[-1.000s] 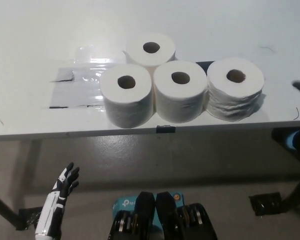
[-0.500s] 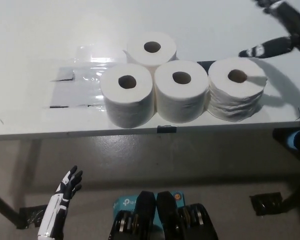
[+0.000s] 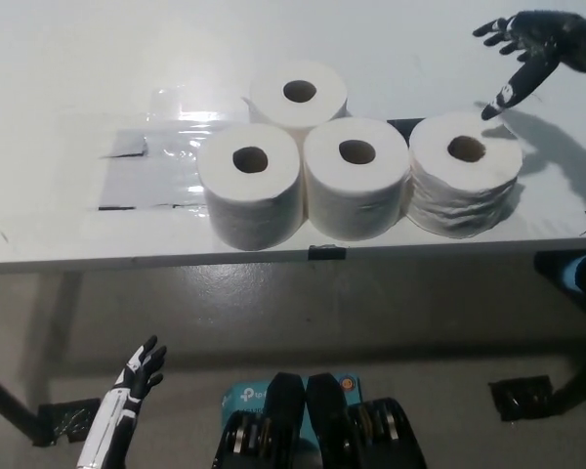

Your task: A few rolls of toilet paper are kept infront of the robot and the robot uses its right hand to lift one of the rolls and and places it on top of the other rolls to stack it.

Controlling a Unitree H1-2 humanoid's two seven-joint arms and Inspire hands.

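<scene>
Several white toilet paper rolls stand upright on the white table (image 3: pixel 59 78). The front row holds a left roll (image 3: pixel 251 184), a middle roll (image 3: pixel 356 177) and a right roll (image 3: pixel 464 173). A back roll (image 3: pixel 298 94) stands behind the left and middle ones. My black right hand (image 3: pixel 525 49) hovers open above and behind the right roll, fingers spread, one fingertip close to the roll's far rim. My white left hand (image 3: pixel 137 376) hangs open at the lower left, below the table's edge.
A sheet of clear plastic and grey tape (image 3: pixel 146 156) lies on the table left of the rolls. The table's front edge (image 3: pixel 273 259) runs just before the rolls. Below lie grey floor, a teal box (image 3: pixel 249 398) and a dark object (image 3: pixel 521 398).
My right hand came in from the right edge, sank over the table and now hovers open behind the right roll. The left hand sank slightly. The rolls stayed put.
</scene>
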